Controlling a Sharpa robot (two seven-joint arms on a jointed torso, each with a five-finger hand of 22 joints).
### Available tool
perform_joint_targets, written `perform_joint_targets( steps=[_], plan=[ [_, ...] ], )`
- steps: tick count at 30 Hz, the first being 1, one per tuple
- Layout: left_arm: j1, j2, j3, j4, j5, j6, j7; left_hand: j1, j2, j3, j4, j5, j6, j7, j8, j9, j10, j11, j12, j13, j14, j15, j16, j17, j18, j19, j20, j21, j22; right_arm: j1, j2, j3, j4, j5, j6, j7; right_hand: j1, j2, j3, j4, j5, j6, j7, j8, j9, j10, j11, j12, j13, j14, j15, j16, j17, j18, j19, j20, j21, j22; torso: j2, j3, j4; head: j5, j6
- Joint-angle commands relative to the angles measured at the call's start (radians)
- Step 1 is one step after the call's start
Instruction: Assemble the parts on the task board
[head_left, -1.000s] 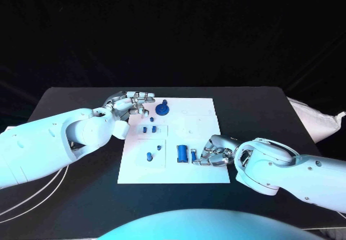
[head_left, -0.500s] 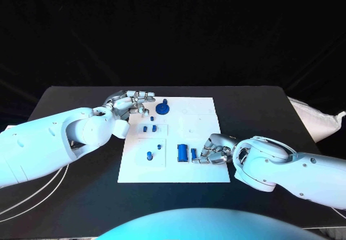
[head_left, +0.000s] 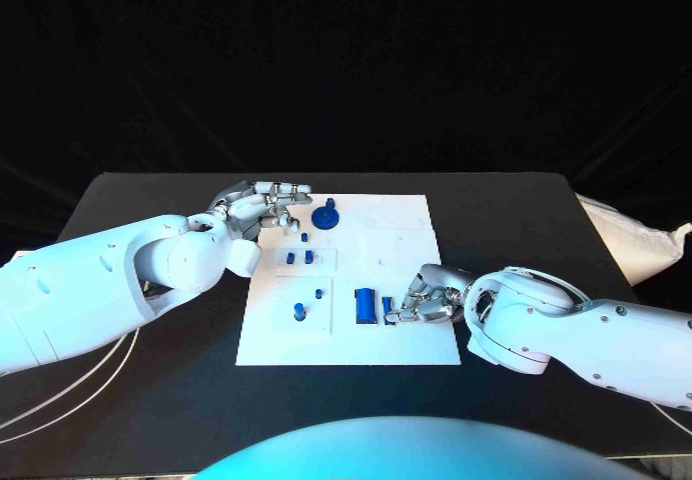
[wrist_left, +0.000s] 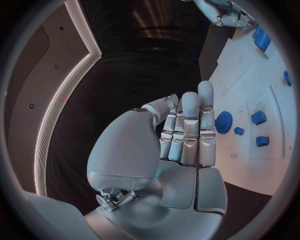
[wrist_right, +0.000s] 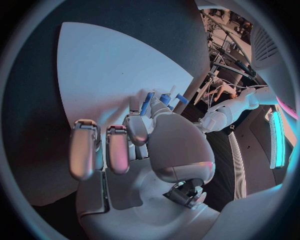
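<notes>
- Head view: the right hand (head_left: 417, 301) has barely moved over the white board's (head_left: 397, 345) right-centre since a second ago, fingers curled at a blue block (head_left: 366, 305); whether it pinches anything cannot be told. The left hand (head_left: 260, 207) stays put at the board's far left corner, beside a blue gear (head_left: 326, 216).
- Left wrist view: the left hand's fingers (wrist_left: 187, 131) lie straight, pressed together, empty; small blue pieces (wrist_left: 258, 118) sit on the board.
- Right wrist view: blue parts (wrist_right: 149, 102) show at the fingertips (wrist_right: 137, 129).

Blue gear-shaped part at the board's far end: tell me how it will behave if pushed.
The round, toothed blue gear-shaped part probably slides rather than rolls, since it appears to lie flat on the white task board. It looks small, rigid, likely light; stood on edge it could roll.
</notes>
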Motion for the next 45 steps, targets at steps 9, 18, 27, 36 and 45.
perform_joint_targets(
  steps=[9,18,27,36,45],
  plan=[
    [0.0,0.004,0.001,0.001,-0.004,0.02,-0.002,0.008,0.005,0.0,-0.009,0.006,-0.006,-0.002,0.005,-0.001,-0.008,0.002,0.007,-0.002,-0.008,-0.002,0.001,-0.001,0.011,-0.01,-0.001,-0.005,0.001,-0.001,0.009,-0.002,-0.022,0.04,0.033,-0.007,0.035,-0.005,-0.022,-0.016,-0.042,-0.007,0.004,-0.005,0.0,-0.005,0.002,-0.005,-0.001,0.075,0.002,-0.005,0.086,-0.017,-0.005,0.001,-0.005,-0.003,0.0,-0.0009,0.0005,-0.003,0.001],
    [0.0,0.004,0.0,-0.001,-0.005,0.018,0.004,0.008,0.004,-0.001,-0.01,0.006,-0.007,-0.002,0.005,-0.002,-0.009,0.002,0.007,-0.002,-0.008,-0.002,0.001,-0.002,0.011,-0.01,-0.001,-0.004,0.002,0.004,0.006,-0.001,-0.027,0.077,-0.038,0.055,0.068,0.004,-0.038,-0.036,-0.021,-0.019,0.008,-0.012,-0.002,-0.02,0.005,-0.039,-0.019,0.071,0.004,-0.019,0.066,-0.012,-0.015,0.001,-0.019,-0.026,-0.002,-0.0007,-0.0007,-0.004,0.005],
    [0.0,0.013,-0.004,-0.022,0.021,0.018,0.045,-0.047,-0.013,-0.044,0.02,0.004,-0.019,0.002,0.009,-0.004,-0.027,0.006,0.014,-0.005,-0.077,0.015,-0.039,-0.029,0.009,-0.064,0.011,-0.046,-0.018,0.076,-0.016,-0.001,-0.069,0.41,-0.131,0.434,0.113,0.015,-0.061,-0.062,0.009,-0.114,0.049,-0.067,-0.024,-0.152,0.04,-0.314,-0.194,0.033,0.032,-0.139,-0.084,0.022,-0.091,0.023,-0.142,-0.204,-0.018,-0.005,-0.007,-0.01,0.028],
    [-0.011,0.029,-0.01,-0.085,0.084,0.021,0.108,-0.06,-0.007,-0.126,0.056,0.001,-0.061,0.012,0.012,-0.01,-0.077,0.04,0.005,-0.013,-0.279,0.075,-0.382,-0.216,-0.002,-0.282,0.071,-0.278,-0.18,0.141,0.06,-0.001,-0.268,0.811,-0.116,0.719,0.207,0.048,-0.033,-0.124,-0.038,-0.177,0.09,-0.105,-0.043,-0.315,0.07,-0.643,-0.46,-0.126,0.064,-0.62,-0.57,0.1,-0.304,0.049,-0.552,-0.694,-0.06,-0.0136,-0.0264,-0.001,0.056],
    [-0.033,0.07,-0.011,-0.183,0.133,-0.036,0.201,-0.031,0.02,-0.156,0.071,0.003,-0.047,-0.001,0.0,-0.015,-0.063,0.049,-0.068,-0.016,-0.265,0.114,-0.688,-0.359,0.012,-0.374,0.138,-0.446,-0.363,0.158,0.177,0.002,-0.498,1.019,-0.028,0.869,0.251,0.065,0.053,-0.169,-0.097,-0.175,0.118,-0.138,-0.102,-0.338,0.124,-0.925,-0.833,-0.298,0.129,-1.102,-0.845,0.095,-0.412,0.111,-0.898,-0.92,-0.098,-0.004,-0.0315,0.001,0.111]
  ],
)
